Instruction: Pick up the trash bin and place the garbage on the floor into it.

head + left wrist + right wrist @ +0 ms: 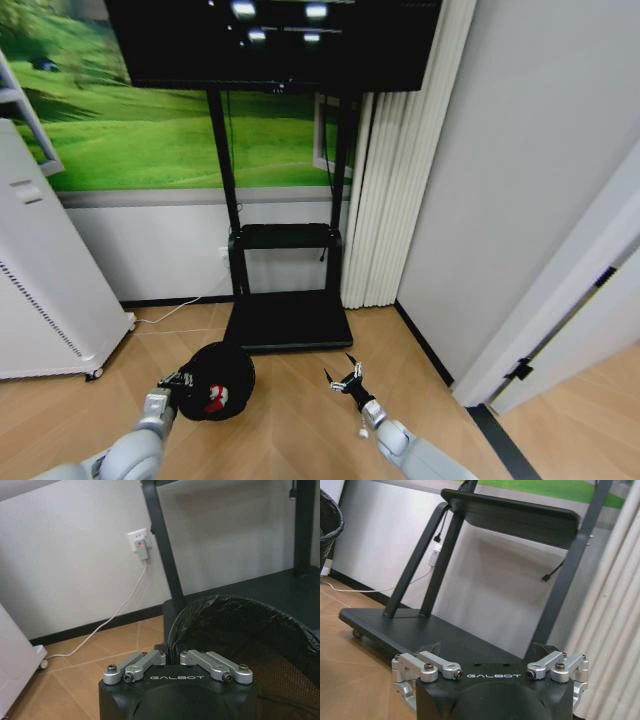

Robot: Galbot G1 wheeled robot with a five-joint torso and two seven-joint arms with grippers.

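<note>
The trash bin (pixel 222 376) is small, black and round, lined with a black bag, and sits low over the wooden floor at lower left. My left gripper (pixel 181 381) is shut on its near rim; in the left wrist view the fingers (pixel 159 656) close together on the bin's rim (pixel 210 605). A red-and-white piece of garbage (pixel 214 400) lies inside the bin. To the right of the bin, my right gripper (pixel 346 378) hangs open above the floor with nothing in it. The right wrist view shows that gripper (pixel 487 649) spread wide, with the bin (pixel 327 525) at the picture's edge.
A black TV stand (pixel 288 320) with a flat wheeled base stands just beyond the bin. A white perforated appliance (pixel 40 290) is at the left, with a white cable running to a wall socket (pixel 141 542). A pleated curtain (pixel 400 180) and a door frame (pixel 560 300) close off the right.
</note>
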